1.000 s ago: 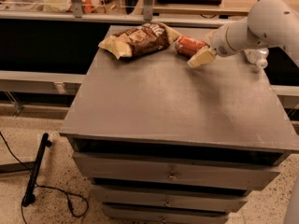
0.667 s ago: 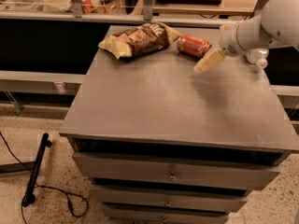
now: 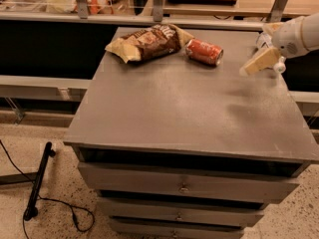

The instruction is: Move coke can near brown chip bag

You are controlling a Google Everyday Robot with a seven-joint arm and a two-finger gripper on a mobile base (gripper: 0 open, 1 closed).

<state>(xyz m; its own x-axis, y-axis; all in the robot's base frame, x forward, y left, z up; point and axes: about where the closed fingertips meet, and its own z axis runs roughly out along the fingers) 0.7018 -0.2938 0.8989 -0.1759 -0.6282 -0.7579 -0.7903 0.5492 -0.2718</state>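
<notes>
The coke can (image 3: 204,52) lies on its side at the back of the grey cabinet top (image 3: 189,108), just right of the brown chip bag (image 3: 148,42), a small gap between them. The bag lies crinkled at the back left, tan ends showing. My gripper (image 3: 254,64) hangs above the right part of the top, well to the right of the can and apart from it, holding nothing. The white arm enters from the right edge.
The cabinet has drawers (image 3: 184,187) below its front edge. A dark recess and shelf rail (image 3: 45,86) run behind and to the left. A black cable and rod (image 3: 37,183) lie on the floor at left. Wooden tables stand behind.
My gripper has drawn back from the can, moving right and slightly up. The can stays lying beside the chip bag.
</notes>
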